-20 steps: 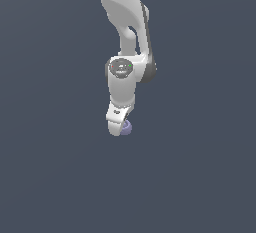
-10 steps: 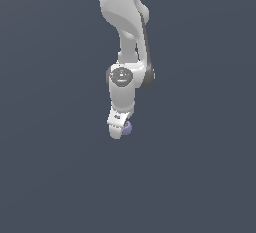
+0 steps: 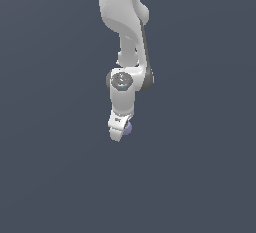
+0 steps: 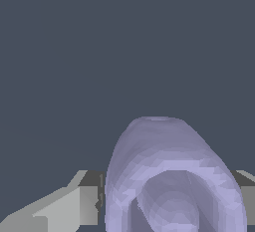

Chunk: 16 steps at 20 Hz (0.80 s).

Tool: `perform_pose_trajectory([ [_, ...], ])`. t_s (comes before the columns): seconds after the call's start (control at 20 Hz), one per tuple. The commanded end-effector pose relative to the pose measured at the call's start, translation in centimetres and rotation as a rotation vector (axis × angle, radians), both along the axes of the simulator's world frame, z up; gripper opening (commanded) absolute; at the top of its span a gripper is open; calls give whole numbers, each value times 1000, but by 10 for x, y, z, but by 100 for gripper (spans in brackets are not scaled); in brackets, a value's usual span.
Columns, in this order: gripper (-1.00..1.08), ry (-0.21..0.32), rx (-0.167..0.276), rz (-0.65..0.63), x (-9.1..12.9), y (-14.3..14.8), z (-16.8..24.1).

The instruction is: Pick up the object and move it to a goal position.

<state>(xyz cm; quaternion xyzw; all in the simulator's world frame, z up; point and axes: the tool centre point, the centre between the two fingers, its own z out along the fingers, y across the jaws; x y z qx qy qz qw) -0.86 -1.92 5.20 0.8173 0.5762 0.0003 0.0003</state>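
The object is a small pale lavender rounded thing with a ring-shaped dimple. In the exterior view it peeks out behind the tip of my white gripper, which hangs from the arm near the picture's middle. In the wrist view the object fills the space between my grey fingers, which stand open around it. The gripper is not yet shut on it. The surface under it is a plain dark grey-blue floor, and contact with it cannot be told.
The white arm comes down from the top of the exterior view. Nothing else shows on the dark grey-blue ground.
The arm and gripper have shifted slightly, the wrist sinking a little, with the lavender object staying in place.
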Motion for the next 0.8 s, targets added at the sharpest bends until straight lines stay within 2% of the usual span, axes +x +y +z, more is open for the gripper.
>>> perform_pose_trajectory([
  [0.0, -100, 1, 0, 0, 0, 0, -1],
  [0.45, -100, 0, 0, 0, 0, -1, 2],
  [0.75, -100, 0, 0, 0, -1, -9, 24],
])
